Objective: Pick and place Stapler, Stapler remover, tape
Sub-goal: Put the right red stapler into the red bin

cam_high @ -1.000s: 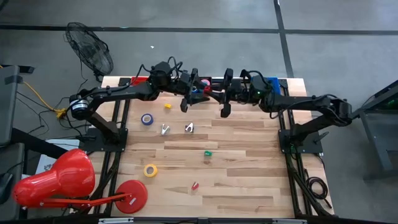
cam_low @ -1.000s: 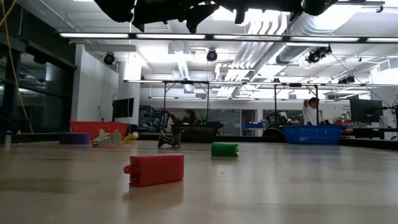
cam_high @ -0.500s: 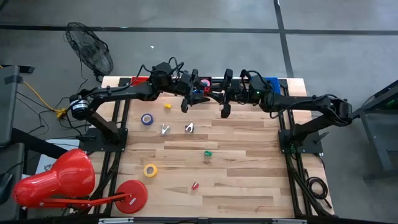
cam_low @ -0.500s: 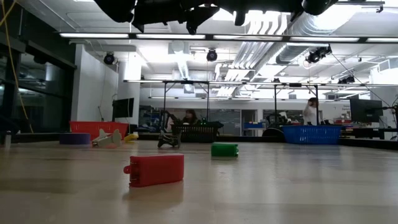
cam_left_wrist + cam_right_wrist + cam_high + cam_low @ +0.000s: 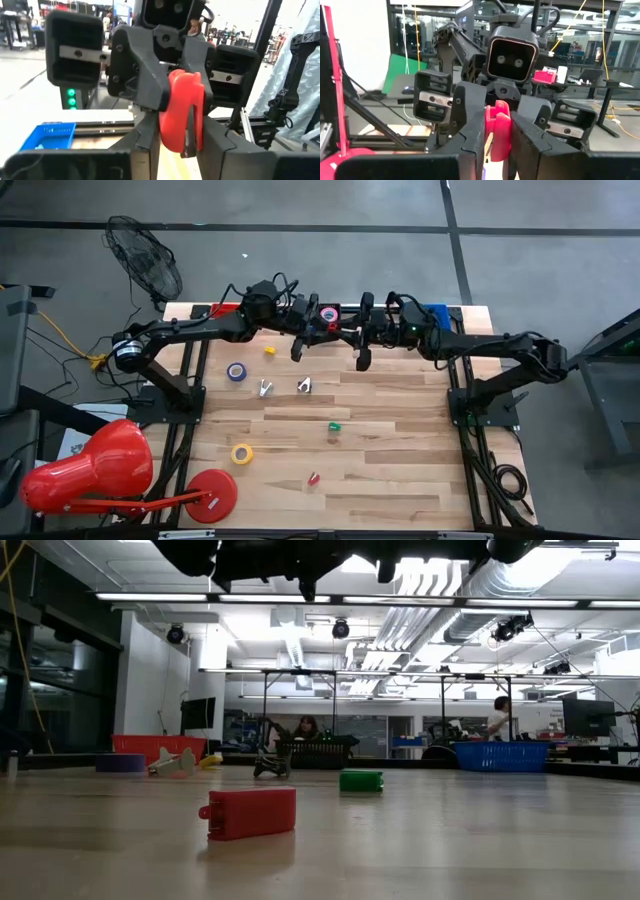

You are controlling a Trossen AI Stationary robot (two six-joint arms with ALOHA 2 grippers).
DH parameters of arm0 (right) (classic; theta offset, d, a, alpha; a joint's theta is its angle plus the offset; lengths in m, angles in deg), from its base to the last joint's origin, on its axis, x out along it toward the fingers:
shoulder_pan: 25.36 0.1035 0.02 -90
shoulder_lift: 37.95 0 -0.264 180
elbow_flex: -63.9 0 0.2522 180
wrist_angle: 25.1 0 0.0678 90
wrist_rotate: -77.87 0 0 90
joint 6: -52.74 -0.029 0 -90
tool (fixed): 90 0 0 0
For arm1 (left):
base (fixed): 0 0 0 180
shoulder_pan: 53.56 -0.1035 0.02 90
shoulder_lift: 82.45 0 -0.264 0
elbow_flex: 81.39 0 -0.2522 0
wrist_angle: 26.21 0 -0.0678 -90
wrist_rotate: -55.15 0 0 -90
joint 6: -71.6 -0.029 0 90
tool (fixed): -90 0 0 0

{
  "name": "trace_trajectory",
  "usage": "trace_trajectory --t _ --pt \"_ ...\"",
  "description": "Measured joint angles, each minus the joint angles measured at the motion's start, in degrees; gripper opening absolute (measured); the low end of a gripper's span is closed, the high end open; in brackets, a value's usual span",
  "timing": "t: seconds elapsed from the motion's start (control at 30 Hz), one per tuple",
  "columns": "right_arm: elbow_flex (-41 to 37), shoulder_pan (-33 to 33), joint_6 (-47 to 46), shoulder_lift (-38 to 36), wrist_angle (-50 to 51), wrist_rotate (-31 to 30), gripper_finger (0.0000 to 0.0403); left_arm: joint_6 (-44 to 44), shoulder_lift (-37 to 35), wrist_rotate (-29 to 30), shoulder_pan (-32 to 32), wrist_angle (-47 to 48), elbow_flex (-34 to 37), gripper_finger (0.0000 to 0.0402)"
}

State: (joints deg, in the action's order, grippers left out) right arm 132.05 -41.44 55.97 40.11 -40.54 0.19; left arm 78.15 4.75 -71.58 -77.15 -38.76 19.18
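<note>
While both arms reached in over the table's (image 5: 400,480) far edge, the left arm stretched level from its base toward the middle, wrist turned inward. Its left gripper (image 5: 179,150) had its fingers pressed against both sides of a red stapler (image 5: 181,107), held in the air between the two arms. From the opposite side the right arm extended just as flat, and the right gripper (image 5: 497,145) was clamped on the same stapler, facing the left one head-on. Below, blue tape (image 5: 236,371) and yellow tape (image 5: 242,453) lay on the left, two removers (image 5: 265,388) mid-table, and a green stapler (image 5: 334,426) to their right.
</note>
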Motion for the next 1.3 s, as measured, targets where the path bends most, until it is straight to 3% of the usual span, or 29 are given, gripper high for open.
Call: trace_trajectory --t 0.43,1.07,1.3 --pt "-0.07 0.03 -0.82 0.04 0.77 -0.38 0.0076 -0.19 0.00 0.96 -0.02 2.35 0.00 0.0081" --pt "-0.22 0.15 -3.65 -0.87 -0.03 0.70 0.0208 -0.63 -0.13 1.63 -0.02 2.05 -0.15 0.0076" --pt "-0.22 0.14 -5.28 -2.01 -0.07 1.26 0.0231 -0.51 -0.13 3.83 -0.04 2.37 -0.15 0.0076"
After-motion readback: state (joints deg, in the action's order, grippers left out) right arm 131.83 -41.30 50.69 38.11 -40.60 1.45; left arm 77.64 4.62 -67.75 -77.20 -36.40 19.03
